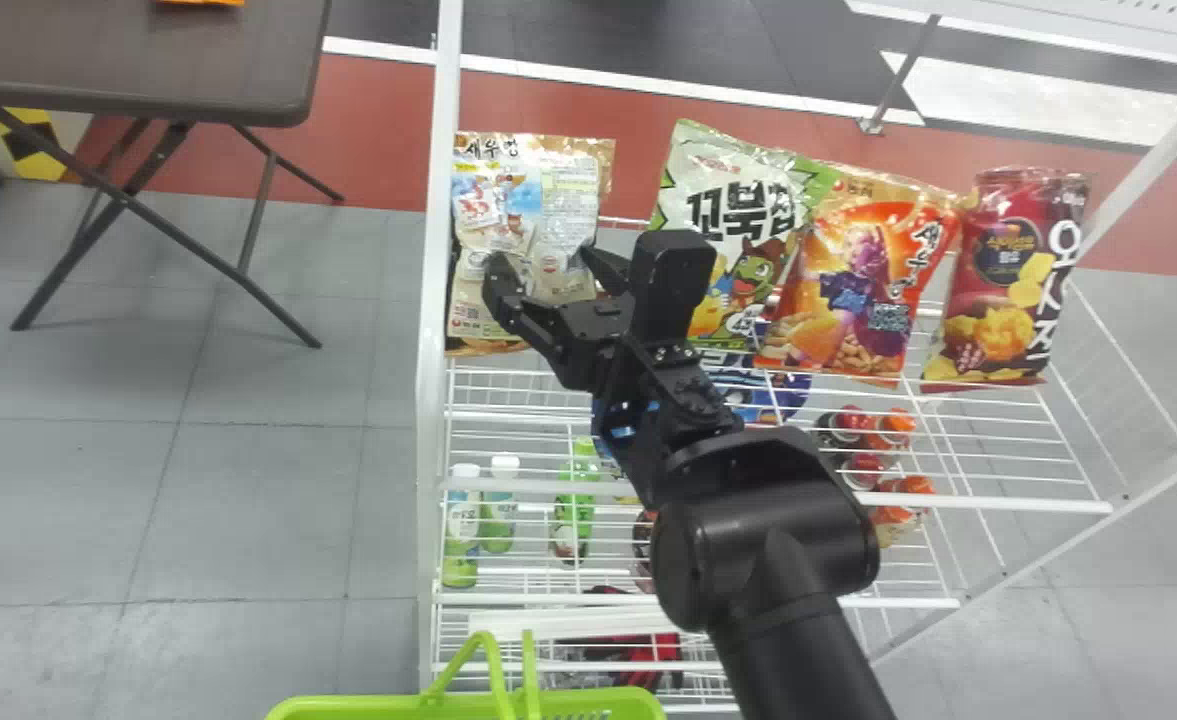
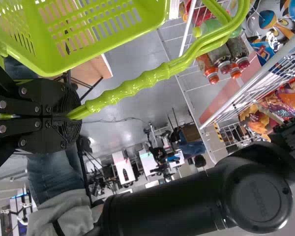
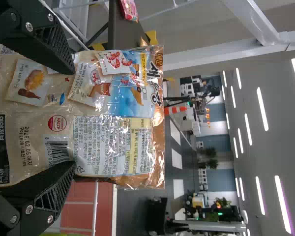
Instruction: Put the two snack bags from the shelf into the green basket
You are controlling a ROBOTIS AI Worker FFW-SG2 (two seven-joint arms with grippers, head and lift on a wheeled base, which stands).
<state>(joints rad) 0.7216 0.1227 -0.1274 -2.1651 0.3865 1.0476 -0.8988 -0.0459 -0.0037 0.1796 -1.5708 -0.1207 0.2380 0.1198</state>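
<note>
Black two-fingered right gripper [image 1: 546, 266] stands wide, tips close to beige-and-blue glossy rectangular snack bag [image 1: 570, 190] on shelf; black left gripper [image 2: 68, 117] is clamped on ribbed handle [image 2: 137, 81] of slatted lime-green plastic basket [image 1: 348, 708].

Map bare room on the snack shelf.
Bare: between white front rail and orange foil bag, maroon foil bag; smaller, before the beige plastic bag. Crowded: where the pale green foil bag meets the orange one, and at the beige bag, with jaws of the black right gripper open there.

Right arm [image 1: 763, 525] extended forward, right fingers [image 1: 504, 292] spread, left fingers [image 2: 64, 101] closed.
</note>
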